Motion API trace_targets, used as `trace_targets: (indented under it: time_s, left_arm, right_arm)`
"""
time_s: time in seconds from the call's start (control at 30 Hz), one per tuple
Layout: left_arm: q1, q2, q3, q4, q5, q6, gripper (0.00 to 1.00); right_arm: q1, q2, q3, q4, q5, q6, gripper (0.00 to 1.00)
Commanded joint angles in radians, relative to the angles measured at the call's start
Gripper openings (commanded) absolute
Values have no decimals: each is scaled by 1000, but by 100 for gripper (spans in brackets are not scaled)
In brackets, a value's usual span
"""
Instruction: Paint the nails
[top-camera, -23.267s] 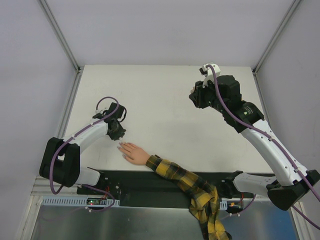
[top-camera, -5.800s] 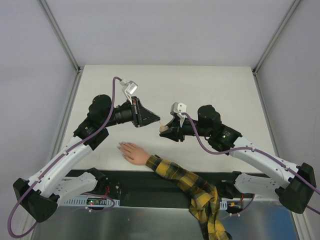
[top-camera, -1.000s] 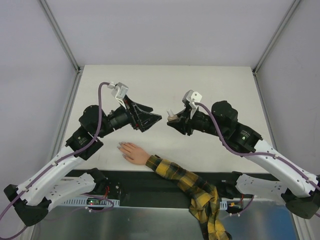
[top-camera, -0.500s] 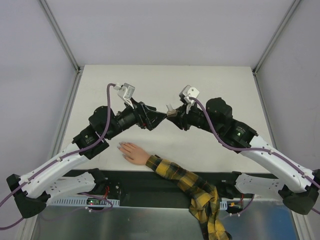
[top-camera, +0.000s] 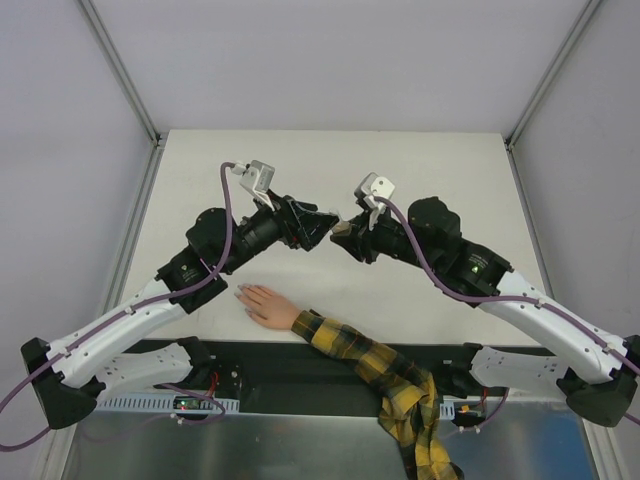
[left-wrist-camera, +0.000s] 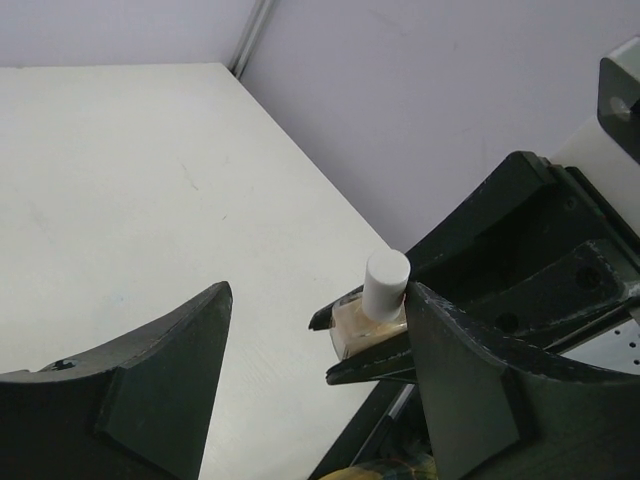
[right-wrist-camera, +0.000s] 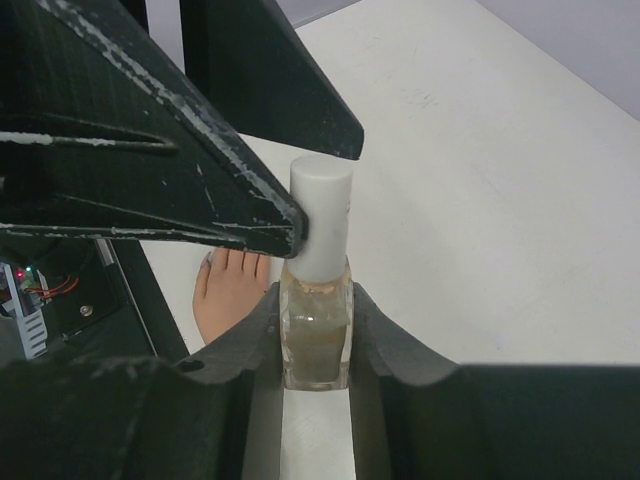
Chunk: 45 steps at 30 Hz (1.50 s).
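Observation:
My right gripper (top-camera: 346, 236) is shut on a small glass bottle of pale polish (right-wrist-camera: 316, 345) and holds it upright above the table. Its white cap (right-wrist-camera: 321, 215) stands free above the fingers. My left gripper (left-wrist-camera: 320, 295) is open, with its jaws either side of the cap (left-wrist-camera: 385, 283). One finger (right-wrist-camera: 250, 215) touches the cap's side; the other stands well apart. Below lies the flesh-coloured hand (top-camera: 268, 305) in a yellow-and-black plaid sleeve (top-camera: 370, 365). Its nails (top-camera: 240, 292) point left, tiny and pale. The hand (right-wrist-camera: 228, 290) also shows under the bottle.
The white table (top-camera: 320, 170) has grey walls on three sides. A black strip (top-camera: 300, 360) runs along its near edge, where the sleeve hangs over. Both arms meet above the table's middle, just behind the hand.
My left gripper has moved right to the bottle and its jaws now flank the cap, much wider than before. The right gripper has shifted slightly left with the bottle.

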Motion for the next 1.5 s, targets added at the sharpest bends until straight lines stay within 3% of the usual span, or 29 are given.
trace_targets:
  time_s: [0.0, 0.17, 0.4, 0.47, 0.63, 0.73, 0.77, 0.83, 0.93, 0.97, 1.07, 1.23, 1.37, 1.4, 1.47]
  left_arm:
    - [-11, 7, 36, 103, 23, 10, 68]
    - [-12, 7, 27, 118, 51, -2, 66]
    - [-11, 1, -8, 143, 98, -14, 46]
    - [-12, -2, -28, 164, 137, -14, 37]
    - [-11, -13, -51, 169, 221, 4, 25]
    - [-12, -13, -67, 192, 293, 25, 4]
    - [-12, -11, -73, 202, 380, 57, 0]
    - [-9, -5, -77, 241, 507, 94, 0]
    - [-9, -8, -88, 293, 721, 130, 0]
    - [-9, -9, -102, 325, 764, 118, 0]
    - [-7, -13, -134, 464, 907, 50, 0]
    - [-9, 26, -156, 652, 950, -105, 0]
    - [-7, 52, -117, 613, 950, -149, 0]
    - [-7, 50, -104, 577, 942, -142, 5]
    - [-7, 40, -53, 476, 907, -101, 31]
  right_arm:
    - [16, -5, 44, 32, 13, 6, 0]
    - [27, -3, 49, 35, 18, 8, 0]
    - [33, -8, 57, 47, 6, 19, 0]
    - [33, 0, 64, 46, -6, 25, 0]
    - [35, -14, 61, 67, -17, 42, 0]
    - [32, -20, 71, 70, -49, 54, 0]
    - [32, -32, 68, 72, -89, 54, 0]
    - [30, -51, 48, 99, -164, 52, 0]
    - [15, -71, 49, 137, -539, 43, 0]
    - [13, -75, 60, 145, -762, 46, 0]
    - [13, -103, 26, 338, -1020, 155, 0]
    - [13, -109, 40, 352, -1027, 203, 0]
    - [10, -129, 23, 322, -955, 180, 0]
    - [7, -129, 28, 299, -938, 171, 0]
    - [6, -121, 54, 215, -895, 129, 0]
